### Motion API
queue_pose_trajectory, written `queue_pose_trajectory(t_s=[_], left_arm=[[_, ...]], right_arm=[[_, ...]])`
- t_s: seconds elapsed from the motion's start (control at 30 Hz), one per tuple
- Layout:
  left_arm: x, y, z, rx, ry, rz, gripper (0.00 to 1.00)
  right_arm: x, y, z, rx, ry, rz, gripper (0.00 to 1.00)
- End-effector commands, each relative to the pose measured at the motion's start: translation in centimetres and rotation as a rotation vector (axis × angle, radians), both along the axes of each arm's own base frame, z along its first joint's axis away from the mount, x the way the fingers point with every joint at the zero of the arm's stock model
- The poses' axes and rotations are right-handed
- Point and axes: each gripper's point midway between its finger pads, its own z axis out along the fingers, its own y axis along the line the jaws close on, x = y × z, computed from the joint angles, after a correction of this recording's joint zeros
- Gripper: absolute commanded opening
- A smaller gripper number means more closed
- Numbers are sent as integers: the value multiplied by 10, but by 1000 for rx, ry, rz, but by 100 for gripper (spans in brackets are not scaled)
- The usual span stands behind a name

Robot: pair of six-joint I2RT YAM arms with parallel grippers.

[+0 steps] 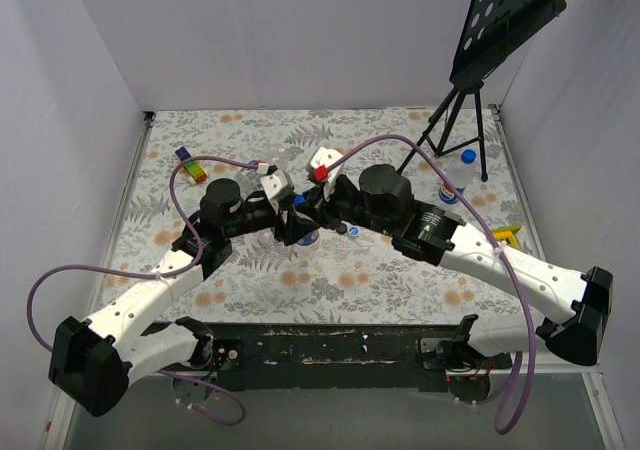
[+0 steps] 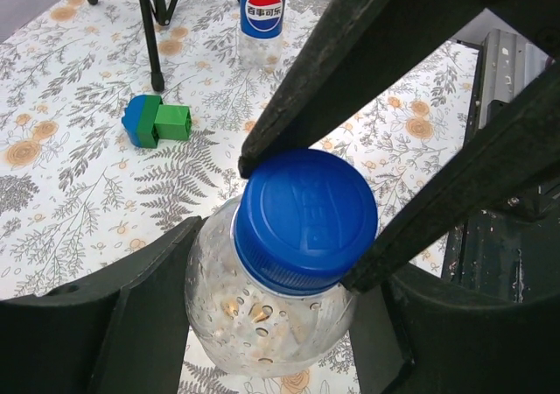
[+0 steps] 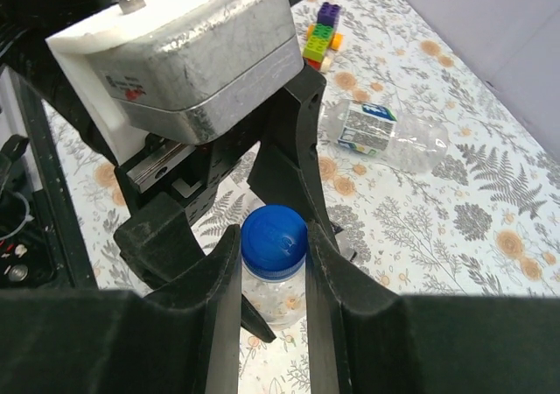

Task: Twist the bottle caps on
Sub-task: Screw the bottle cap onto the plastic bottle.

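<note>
A small clear bottle is held upright in the air above mid-table, and my left gripper is shut on its shoulder. A blue cap sits on its neck. My right gripper is shut on this cap, one finger against each side. From above, both grippers meet at the cap, with the bottle's base showing beneath them. A second bottle with a blue cap stands at the right. Another bottle, labelled blue and white, lies on its side.
A music stand's tripod stands at the back right beside the standing bottle. A green and blue toy block lies near it. Multicoloured blocks lie at the back left. White walls enclose the flowered table.
</note>
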Motion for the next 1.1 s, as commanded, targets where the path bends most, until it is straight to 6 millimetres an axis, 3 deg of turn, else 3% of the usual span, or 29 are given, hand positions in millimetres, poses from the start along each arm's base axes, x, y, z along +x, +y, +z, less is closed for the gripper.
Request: queue_pose_trajectory(t_s=[0.0, 0.27, 0.43, 0.5, 0.57, 0.67, 0.83, 1.07], left_arm=[[19, 12, 30, -54, -68, 129, 18], [33, 23, 32, -64, -67, 247, 17], [34, 25, 33, -64, -68, 259, 15], [33, 24, 32, -65, -55, 256, 13], [31, 21, 30, -58, -42, 230, 12], [21, 12, 29, -57, -26, 142, 12], [-6, -3, 29, -67, -20, -48, 13], [-36, -11, 32, -82, -41, -235, 17]], right_arm=[[31, -31, -6, -13, -7, -302, 1], [39, -37, -22, -132, -100, -569, 1], [31, -26, -4, -71, -94, -496, 1], [25, -23, 13, -28, -102, -433, 18], [17, -21, 31, 16, -102, -357, 43], [9, -24, 55, 72, -80, -235, 59], [-3, -33, 69, 104, -30, -9, 68], [-23, -21, 56, 55, -5, 210, 71]])
